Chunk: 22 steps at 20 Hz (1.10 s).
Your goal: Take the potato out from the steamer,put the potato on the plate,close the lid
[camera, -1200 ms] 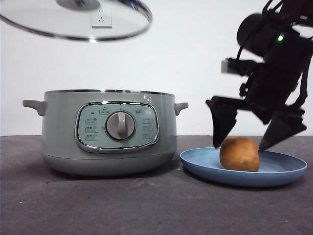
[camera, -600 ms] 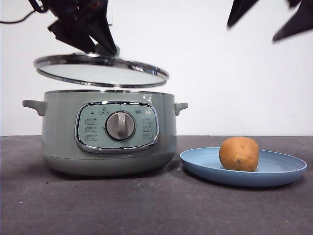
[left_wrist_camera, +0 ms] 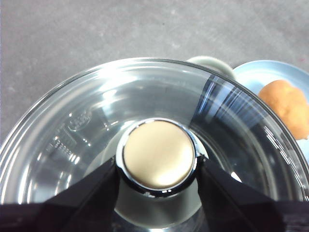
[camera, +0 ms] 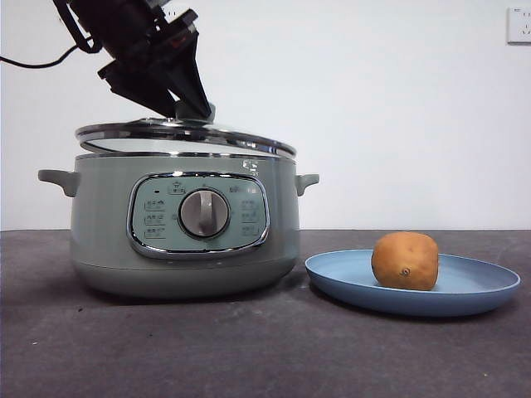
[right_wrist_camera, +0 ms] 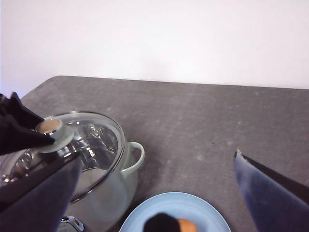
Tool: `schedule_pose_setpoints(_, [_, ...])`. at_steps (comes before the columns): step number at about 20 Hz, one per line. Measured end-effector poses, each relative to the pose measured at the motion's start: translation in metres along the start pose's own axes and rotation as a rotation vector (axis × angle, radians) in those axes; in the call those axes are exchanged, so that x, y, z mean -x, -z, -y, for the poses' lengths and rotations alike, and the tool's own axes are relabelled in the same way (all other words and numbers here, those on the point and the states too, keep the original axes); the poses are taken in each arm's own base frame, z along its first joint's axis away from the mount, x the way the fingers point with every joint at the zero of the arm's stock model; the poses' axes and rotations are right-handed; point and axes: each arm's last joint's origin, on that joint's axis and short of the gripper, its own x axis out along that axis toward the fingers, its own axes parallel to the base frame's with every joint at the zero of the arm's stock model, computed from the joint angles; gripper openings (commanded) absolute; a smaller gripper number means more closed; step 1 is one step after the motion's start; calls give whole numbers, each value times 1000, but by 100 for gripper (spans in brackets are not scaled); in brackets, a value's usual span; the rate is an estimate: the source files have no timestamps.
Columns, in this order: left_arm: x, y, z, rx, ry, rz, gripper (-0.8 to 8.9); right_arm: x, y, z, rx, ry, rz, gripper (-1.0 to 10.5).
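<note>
Front view: the steamer (camera: 184, 224) stands on the left of the dark tabletop (camera: 249, 348), its control panel and silver dial (camera: 204, 213) facing the camera. The lid (camera: 187, 137) lies just over the steamer's rim, slightly tilted with its left side higher and its right edge at the rim; whether it is fully seated cannot be told. The left hand (camera: 192, 106) reaches down from the upper left and is clenched on the lid's knob (camera: 206, 112).

Left wrist view: the two black jaws of the left hand (left_wrist_camera: 157, 170) press against opposite sides of the pale knob (left_wrist_camera: 157, 154) at the centre of the glass lid (left_wrist_camera: 96, 125). One steamer handle (left_wrist_camera: 208, 63) shows past the lid's rim, and beyond it the plate (left_wrist_camera: 251, 77) with the potato (left_wrist_camera: 287, 106).

Front view, right side: the light-blue plate (camera: 465, 292) rests on the tabletop just beside the steamer, not touching it. The potato (camera: 405, 260) sits on the plate, a small dark eye spot turned toward the camera.

Right wrist view: the right hand (right_wrist_camera: 154, 193) is raised well above the tabletop (right_wrist_camera: 203, 125), released and holding nothing, its jaws spread wide. Below it lie the plate (right_wrist_camera: 145, 217) and part of the potato (right_wrist_camera: 186, 225), with the lid (right_wrist_camera: 91, 145) and the left hand (right_wrist_camera: 19, 130) to the left
</note>
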Motion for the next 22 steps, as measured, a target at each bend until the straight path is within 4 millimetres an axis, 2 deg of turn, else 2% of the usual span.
schedule_pose_setpoints(12, [-4, 3, -1, 3, -7, -30, 6, 8, 0, 0, 0, -2, 10, 661])
schedule_pose_setpoints(13, [-4, 3, -1, 4, -7, -33, 35, 8, 0, 0, 0, -5, 9, 661])
schedule_pose_setpoints(14, [-4, 3, -1, 5, -6, -38, 105, 8, 0, 0, 0, -7, 4, 661])
schedule_pose_setpoints(15, [-4, 3, -1, 6, -6, -40, 195, 8, 1, 0, 0, -7, -2, 661])
schedule_pose_setpoints(17, [-3, 3, -1, 6, -7, -42, 440, 8, 2, 0, 0, -7, -18, 661])
schedule_pose_setpoints(18, [-3, 3, -1, 7, -7, -43, 516, 8, 3, 0, 0, -6, -27, 661])
schedule_pose_setpoints(19, [-3, 3, -1, 8, -7, -43, 541, 8, 4, 0, -1, -6, -37, 661])
schedule_pose_setpoints(22, [-3, 4, 0, 19, -4, -57, 539, 9, 8, 0, -2, -2, -72, 661])
